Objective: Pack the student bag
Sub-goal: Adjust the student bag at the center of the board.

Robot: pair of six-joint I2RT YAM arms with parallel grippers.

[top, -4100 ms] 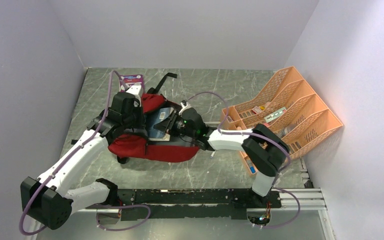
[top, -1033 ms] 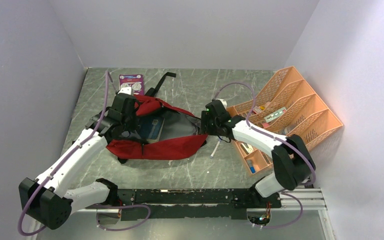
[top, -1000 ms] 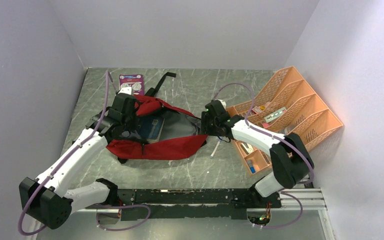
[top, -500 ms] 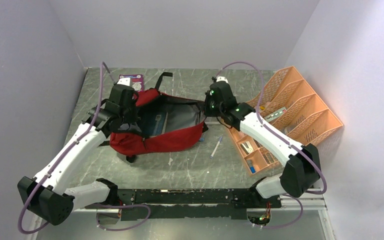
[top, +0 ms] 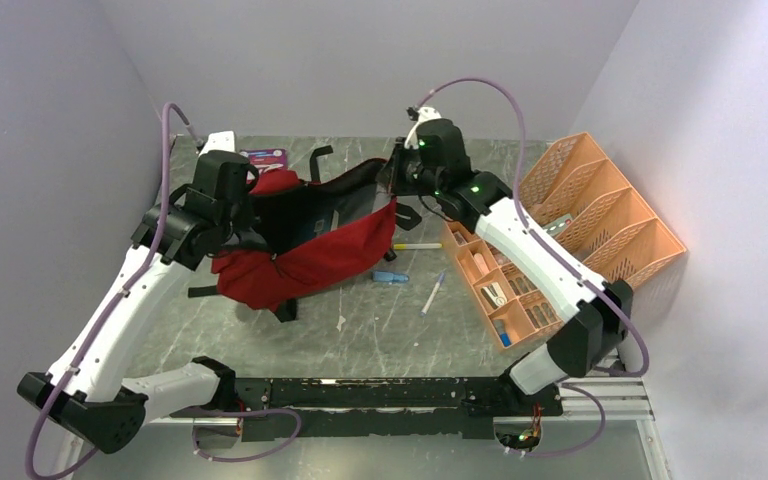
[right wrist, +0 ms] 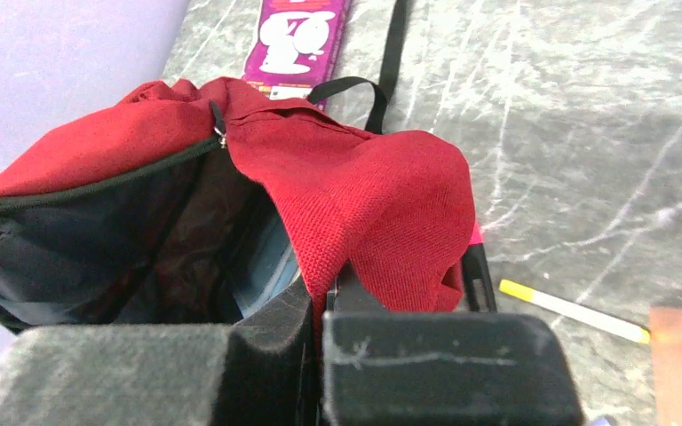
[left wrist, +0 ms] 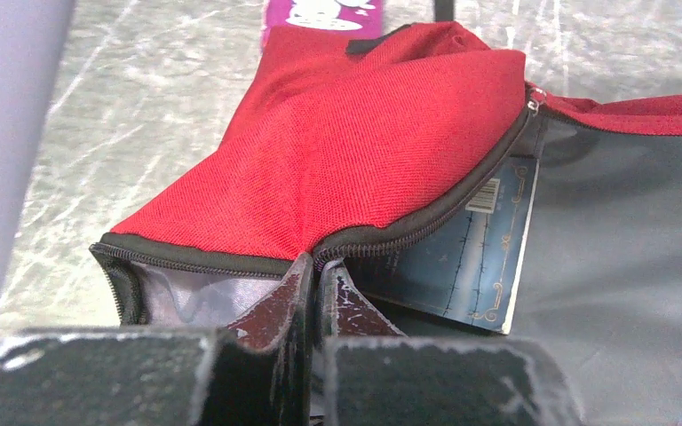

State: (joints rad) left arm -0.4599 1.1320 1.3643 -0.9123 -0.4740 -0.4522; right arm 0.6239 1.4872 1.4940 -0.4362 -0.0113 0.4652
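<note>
Glimpsing barcoded book (left wrist: 488, 257) inside student bag (left wrist: 364, 151), left-wrist only.

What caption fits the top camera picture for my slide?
The left gripper and right gripper hold the student bag open by its rim.

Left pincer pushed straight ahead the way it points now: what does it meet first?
The student bag itself: the left pincer is shut on its zipper rim, so the red top panel lies directly ahead. The blue book inside sits right of that line, so it would probably be missed.
</note>
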